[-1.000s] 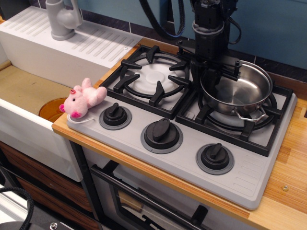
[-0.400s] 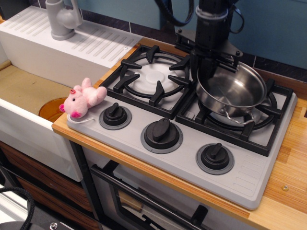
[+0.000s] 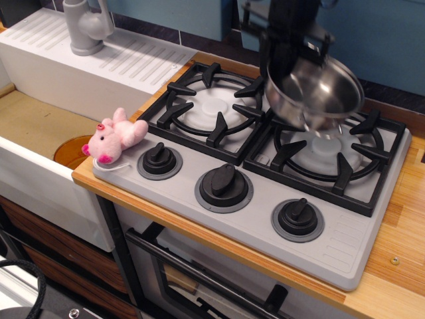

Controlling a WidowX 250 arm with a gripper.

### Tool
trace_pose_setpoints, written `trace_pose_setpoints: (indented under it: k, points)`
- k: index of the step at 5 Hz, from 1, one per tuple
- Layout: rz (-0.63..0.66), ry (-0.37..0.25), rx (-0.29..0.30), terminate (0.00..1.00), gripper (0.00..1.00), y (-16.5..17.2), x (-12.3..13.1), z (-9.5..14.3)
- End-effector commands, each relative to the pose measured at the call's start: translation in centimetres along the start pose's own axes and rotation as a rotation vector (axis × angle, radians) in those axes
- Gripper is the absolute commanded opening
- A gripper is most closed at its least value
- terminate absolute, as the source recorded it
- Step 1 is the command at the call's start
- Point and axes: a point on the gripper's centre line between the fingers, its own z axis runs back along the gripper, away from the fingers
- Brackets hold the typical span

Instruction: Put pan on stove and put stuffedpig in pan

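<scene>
The shiny steel pan (image 3: 317, 93) hangs tilted in the air above the stove's right burner (image 3: 325, 151), blurred by motion. My gripper (image 3: 287, 61) comes down from the top and is shut on the pan's far left rim; its fingertips are mostly hidden by the pan. The light grey stove (image 3: 265, 166) has two black grates and three black knobs. The pink stuffedpig (image 3: 114, 136) lies at the stove's front left corner, next to the left knob (image 3: 159, 160), far from the gripper.
A white sink (image 3: 40, 126) with a grey faucet (image 3: 86, 26) and drainboard lies to the left. A wooden counter (image 3: 398, 252) frames the stove. The left burner (image 3: 212, 103) is bare. An oven door is below the stove.
The pan rested on the right burner a second ago. My gripper has lifted it up off the grate and tilted it. The pig has not moved.
</scene>
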Motion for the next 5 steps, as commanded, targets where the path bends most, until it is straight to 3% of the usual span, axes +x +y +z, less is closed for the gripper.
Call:
trace_pose_setpoints:
  k: [1,2,4,5]
  points:
    - [-0.055,-0.072,0.071,0.0,0.0,6.7,1.8,3.6]
    - [-0.072,-0.082,0.101,0.0,0.0,9.6,1.8,3.2]
    - [-0.059,-0.07,0.089,0.0,0.0,12.1,0.3,1.0]
    - [-0.04,-0.09,0.087,0.0,1.0,12.0,0.1,-0.3]
